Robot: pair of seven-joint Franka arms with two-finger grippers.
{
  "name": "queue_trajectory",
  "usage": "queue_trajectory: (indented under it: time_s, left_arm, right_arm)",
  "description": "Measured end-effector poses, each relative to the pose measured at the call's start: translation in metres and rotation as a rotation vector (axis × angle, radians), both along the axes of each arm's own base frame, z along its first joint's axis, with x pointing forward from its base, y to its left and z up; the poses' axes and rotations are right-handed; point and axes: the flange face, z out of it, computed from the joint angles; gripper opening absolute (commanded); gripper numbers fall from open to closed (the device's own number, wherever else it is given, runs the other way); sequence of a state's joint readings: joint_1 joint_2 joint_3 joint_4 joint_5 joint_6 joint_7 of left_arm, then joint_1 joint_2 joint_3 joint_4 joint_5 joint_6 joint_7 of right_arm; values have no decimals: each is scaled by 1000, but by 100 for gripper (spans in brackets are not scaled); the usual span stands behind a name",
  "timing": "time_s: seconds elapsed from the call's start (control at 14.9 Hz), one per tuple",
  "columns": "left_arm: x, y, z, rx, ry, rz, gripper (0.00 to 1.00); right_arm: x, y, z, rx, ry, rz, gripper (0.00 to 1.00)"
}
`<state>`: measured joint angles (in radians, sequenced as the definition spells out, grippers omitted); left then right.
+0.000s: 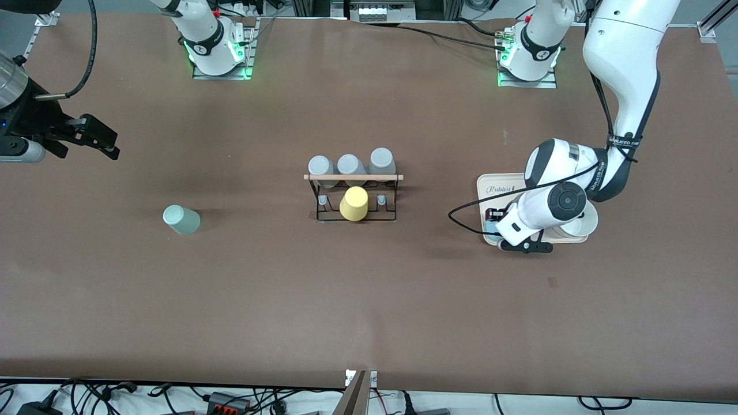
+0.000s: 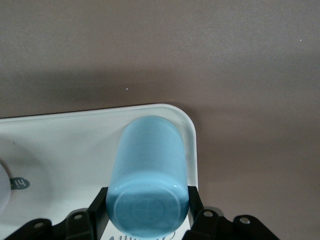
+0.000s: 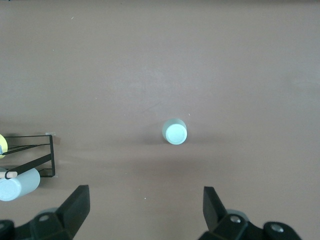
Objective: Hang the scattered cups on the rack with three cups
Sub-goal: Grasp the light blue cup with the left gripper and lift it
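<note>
The light blue cup [image 2: 150, 165] stands upside down on the beige tray [image 1: 490, 187] toward the left arm's end of the table. My left gripper [image 2: 147, 195] is low over the tray [image 2: 60, 145] and shut on that cup, one finger [image 2: 100, 200] against each side; the front view shows this gripper [image 1: 494, 222] with the cup mostly hidden under it. The mint green cup [image 1: 181, 220] stands alone on the table toward the right arm's end, also in the right wrist view [image 3: 175, 132]. The rack [image 1: 354, 196] stands mid-table. My right gripper [image 1: 106, 141] hangs open and empty, high over the table's end [image 3: 145, 200].
Three grey cups [image 1: 350, 166] hang on the rack's row farther from the front camera, and a yellow cup [image 1: 354, 203] on its nearer row. A white cup [image 1: 579, 225] sits on the tray under the left arm. The brown table lies bare between the mint cup and the rack.
</note>
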<state>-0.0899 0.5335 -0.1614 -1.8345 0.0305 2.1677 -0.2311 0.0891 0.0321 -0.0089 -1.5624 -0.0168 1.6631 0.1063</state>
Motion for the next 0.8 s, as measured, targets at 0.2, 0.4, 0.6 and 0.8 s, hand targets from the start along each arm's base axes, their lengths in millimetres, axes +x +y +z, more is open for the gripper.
queue_trajectory:
  time_s: [0.2,0.4,0.6,0.8]
  left_arm:
    - [3,-2,6,-2,-11,-3,4]
    - [9,-13,34,-7,-8,-18,1]
    - [23,-37,101,-64,23,34,1]
    - [33,-53,160,-193,46,134,1]
  right_arm:
    - [0,0,1,0,-2,0,100]
    - [0,0,4,1,-7,0,100]
    - [0,0,3,0,-6,0,100]
    - [5,0,-6,-1,11,0,100]
